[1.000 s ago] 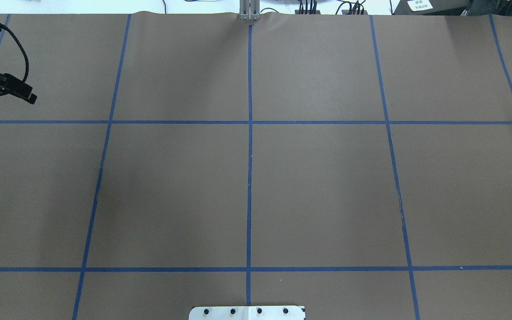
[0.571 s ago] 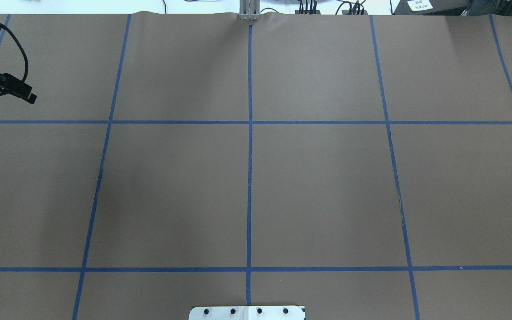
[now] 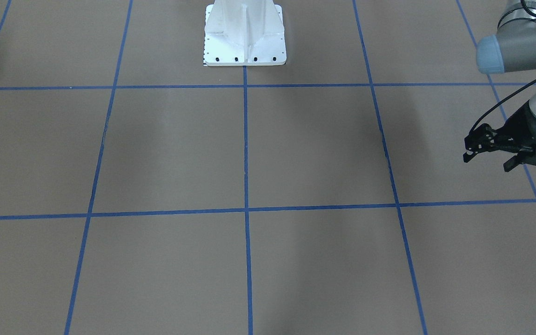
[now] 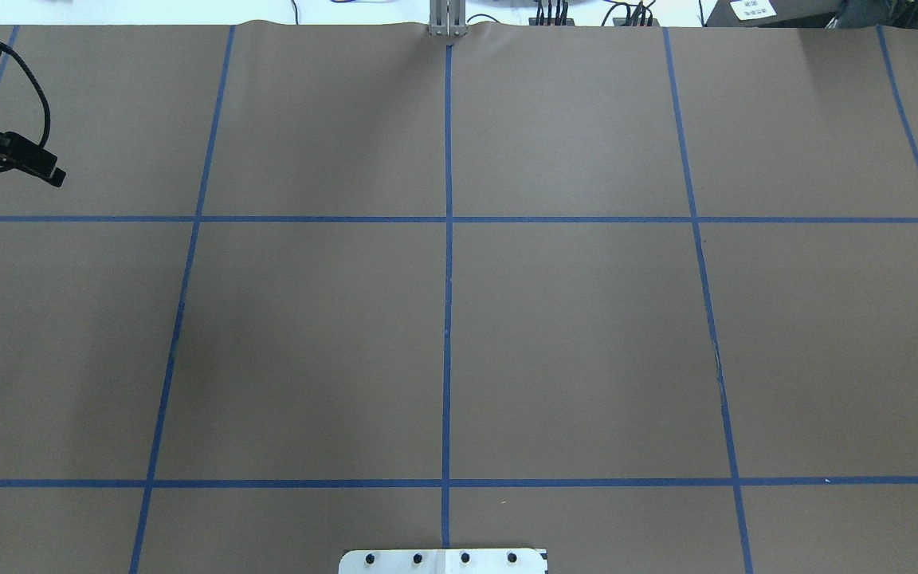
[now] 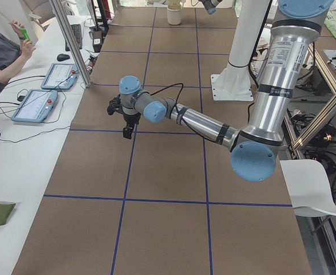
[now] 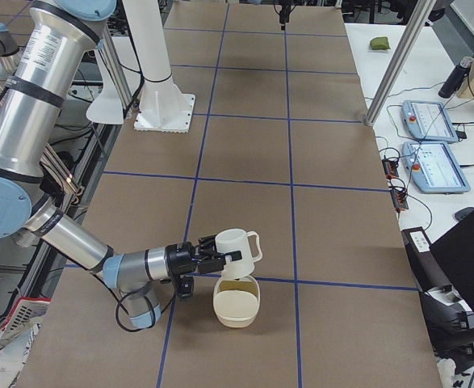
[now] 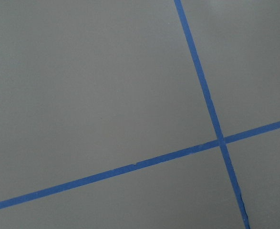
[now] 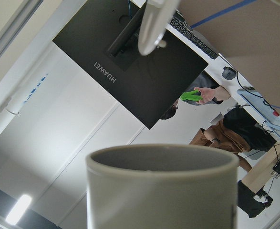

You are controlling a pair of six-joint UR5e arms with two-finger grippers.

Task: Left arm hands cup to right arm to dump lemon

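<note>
In the exterior right view my right gripper (image 6: 208,260) is at the white cup (image 6: 238,246), which hangs mouth-down just above a cream bowl (image 6: 237,305). I cannot tell from that view whether the gripper is shut. A yellow-green patch (image 6: 235,281) inside the bowl looks like the lemon. The right wrist view shows the cup (image 8: 161,191) close up, with the room upside down behind it. My left gripper (image 3: 487,160) is open and empty. It hovers over the table's left part and also shows in the overhead view (image 4: 45,167) and the exterior left view (image 5: 125,121).
The white robot pedestal (image 3: 244,37) stands at the table's near-robot edge. Blue tape lines grid the brown table (image 4: 570,335). A side bench holds tablets (image 5: 36,106), where a seated operator (image 5: 2,51) is. A metal post (image 6: 398,65) rises at the table's far edge.
</note>
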